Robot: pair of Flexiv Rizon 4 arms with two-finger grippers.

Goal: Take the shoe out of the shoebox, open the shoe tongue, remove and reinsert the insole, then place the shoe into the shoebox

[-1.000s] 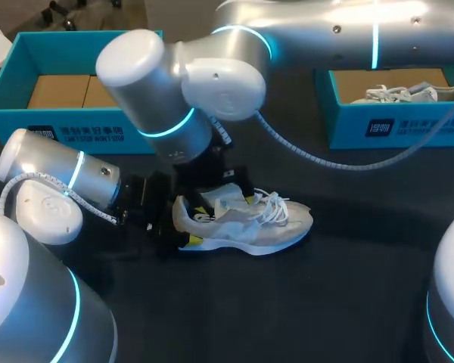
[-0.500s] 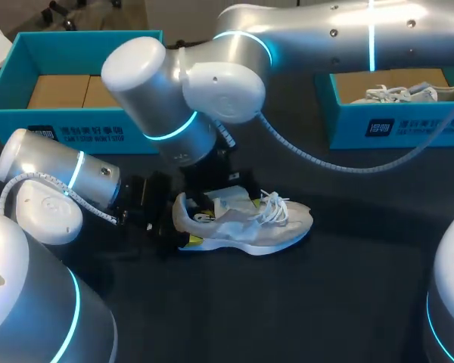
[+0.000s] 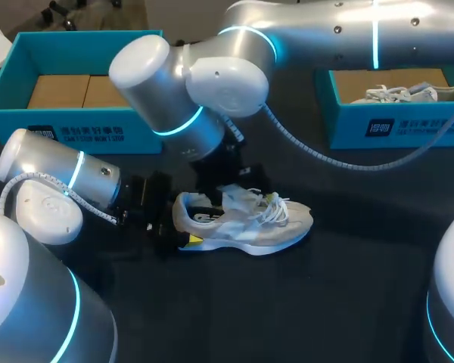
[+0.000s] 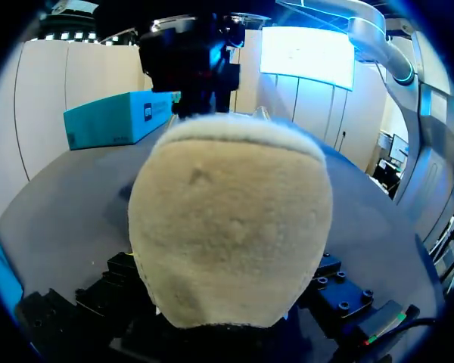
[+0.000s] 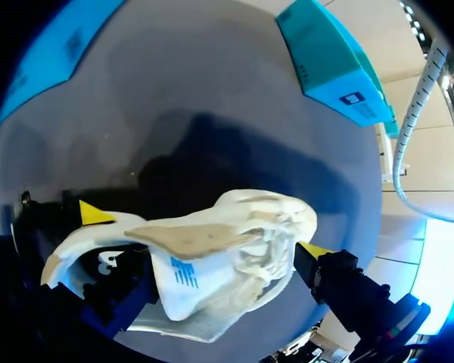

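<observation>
Blocking left wrist view: shoe (image 4: 231, 227) heel; left pincer (image 3: 175, 227) mostly hidden.

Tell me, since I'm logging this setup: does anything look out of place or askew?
On the white sneaker, the tongue sticks up and bends out of the opening, under the right gripper. The sneaker sits on the table, outside the left teal shoebox. Nothing looks spilled or damaged.

shoe (image 3: 250, 227): cream mesh cloth; heel (image 4: 227, 227) napped, suede-like. tabletop (image 3: 325, 302) matt black. shoebox (image 3: 76, 125) teal cardboard. right arm shell (image 3: 325, 30) glossy silver.
</observation>
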